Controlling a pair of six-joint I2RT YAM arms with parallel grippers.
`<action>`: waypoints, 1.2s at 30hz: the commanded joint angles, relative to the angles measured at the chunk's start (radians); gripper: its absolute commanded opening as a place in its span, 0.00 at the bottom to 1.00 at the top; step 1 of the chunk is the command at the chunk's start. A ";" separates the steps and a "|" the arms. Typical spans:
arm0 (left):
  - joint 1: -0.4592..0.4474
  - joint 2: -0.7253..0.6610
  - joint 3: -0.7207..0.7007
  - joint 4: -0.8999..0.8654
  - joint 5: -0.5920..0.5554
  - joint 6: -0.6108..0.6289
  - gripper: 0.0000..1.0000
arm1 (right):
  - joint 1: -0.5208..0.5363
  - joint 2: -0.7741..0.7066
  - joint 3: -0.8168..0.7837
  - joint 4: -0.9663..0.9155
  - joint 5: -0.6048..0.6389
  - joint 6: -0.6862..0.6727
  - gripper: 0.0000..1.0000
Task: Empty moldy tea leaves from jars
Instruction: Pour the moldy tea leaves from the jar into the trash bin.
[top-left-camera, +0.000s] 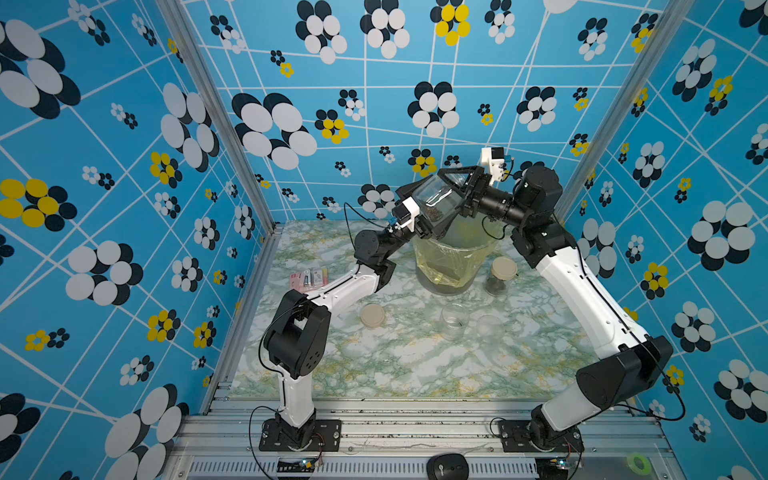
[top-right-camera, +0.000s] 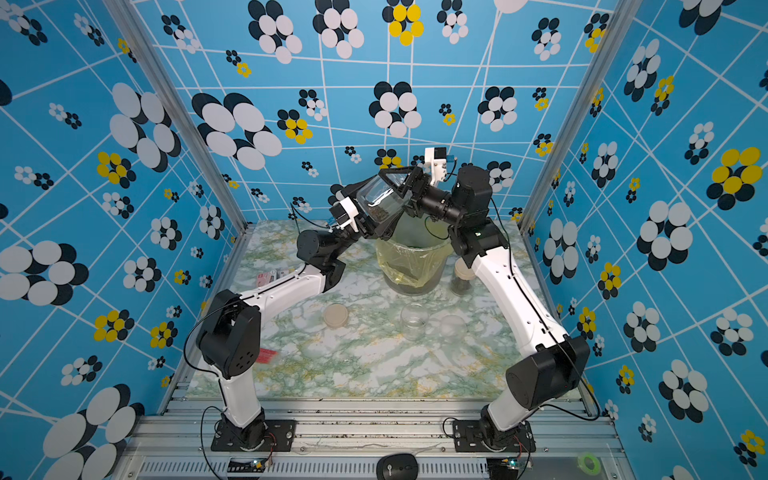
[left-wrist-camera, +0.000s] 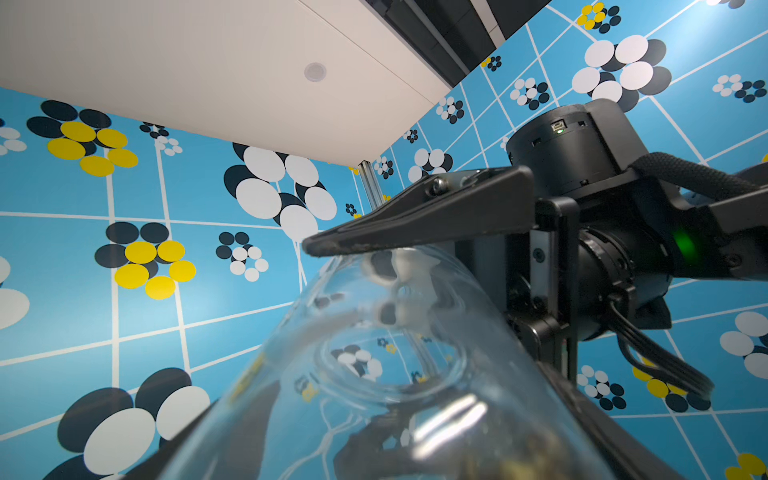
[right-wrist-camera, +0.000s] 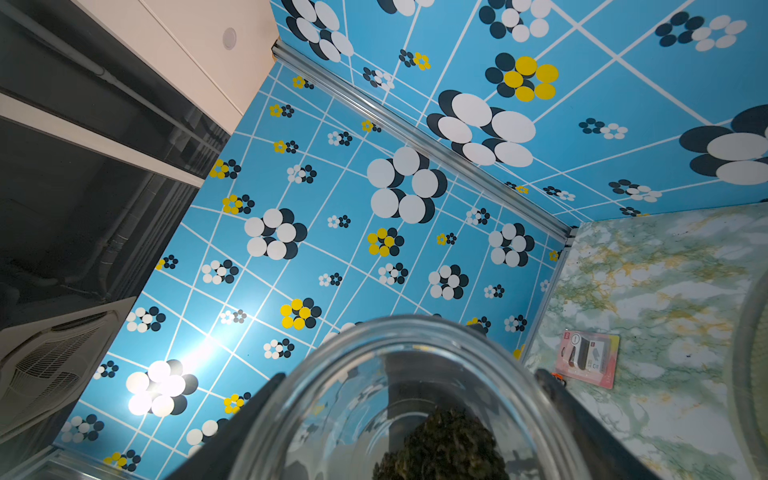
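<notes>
While both arms reach in over the bin, the held jar hangs between them in the air, tipped well onto its side above the yellow bag lining. It shows like this in both top views.

Right gripper is clamped on the held jar: in the right wrist view its fingers press the glass on either side. One of those fingers also lies along the jar wall in the left wrist view.

Left gripper sits around the same jar from the other end. Its fingers flank the glass with the jaws wide, but whether they press it or leave a small gap I cannot tell.

Moldy tea leaves are a dark crumbly clump inside the held jar, lying against its lower wall. The right wrist view shows the clump close up.

On the table:
- closed jar – upright just beside the bin on the right arm's side, capped in beige, dark leaves in its lower part
- empty jar – upright, open, in front of the bin
- translucent lid – flat, just beside the empty jar
- loose beige lid – flat, near the left forearm
- pink packet – flat, near the left wall

Black mouse rests on the front rail.
</notes>
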 joint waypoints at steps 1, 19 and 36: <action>-0.014 0.025 0.043 0.030 -0.009 0.033 0.96 | -0.006 -0.026 0.069 0.062 -0.039 0.049 0.51; -0.025 0.005 0.068 0.031 0.013 0.048 0.91 | -0.031 -0.003 0.055 0.118 -0.078 0.132 0.50; -0.038 0.024 0.131 0.030 0.044 0.018 0.90 | -0.034 0.004 0.029 0.170 -0.099 0.187 0.50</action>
